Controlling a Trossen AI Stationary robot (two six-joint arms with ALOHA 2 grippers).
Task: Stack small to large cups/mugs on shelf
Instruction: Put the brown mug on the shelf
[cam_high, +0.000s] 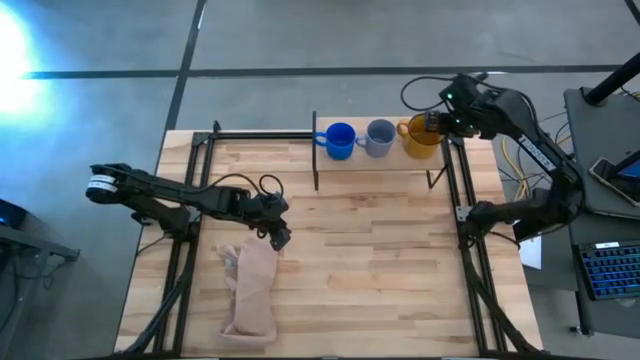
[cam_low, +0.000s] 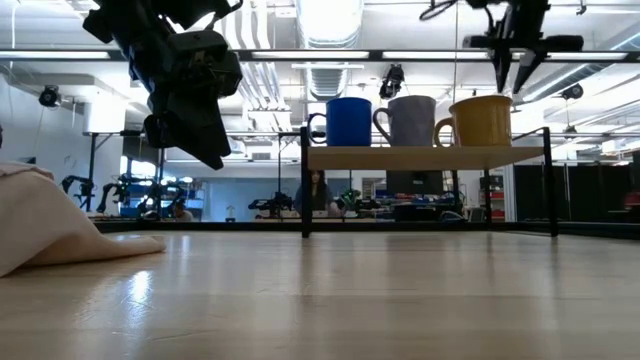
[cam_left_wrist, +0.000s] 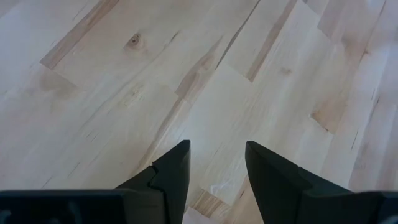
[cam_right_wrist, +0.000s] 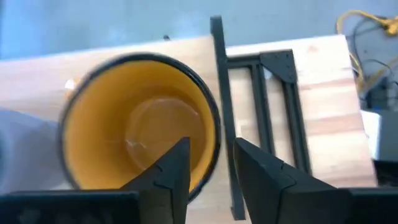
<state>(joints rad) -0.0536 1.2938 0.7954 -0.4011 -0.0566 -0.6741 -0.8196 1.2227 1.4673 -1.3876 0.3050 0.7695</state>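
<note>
On the shelf (cam_low: 425, 157) at the table's far edge, three mugs stand upright in a row on their bases. From left to right they are blue (cam_high: 338, 140), grey-blue (cam_high: 378, 137) and yellow-orange (cam_high: 420, 136). My right gripper (cam_low: 512, 85) hangs open just above the yellow mug's (cam_right_wrist: 134, 121) rim on its right side, pointing steeply down, one finger over the mug's hollow and one outside it. My left gripper (cam_high: 280, 237) is open above the bare tabletop (cam_left_wrist: 186, 74), at the far end of the pinkish cloth (cam_high: 250, 290).
The cloth (cam_low: 50, 225) lies crumpled at the near left. Black frame rails (cam_high: 465, 230) run along the table's left and right sides, and thin black posts (cam_low: 304, 190) carry the shelf. The table's middle and near right are bare wood. A person (cam_low: 318, 190) shows far behind the shelf.
</note>
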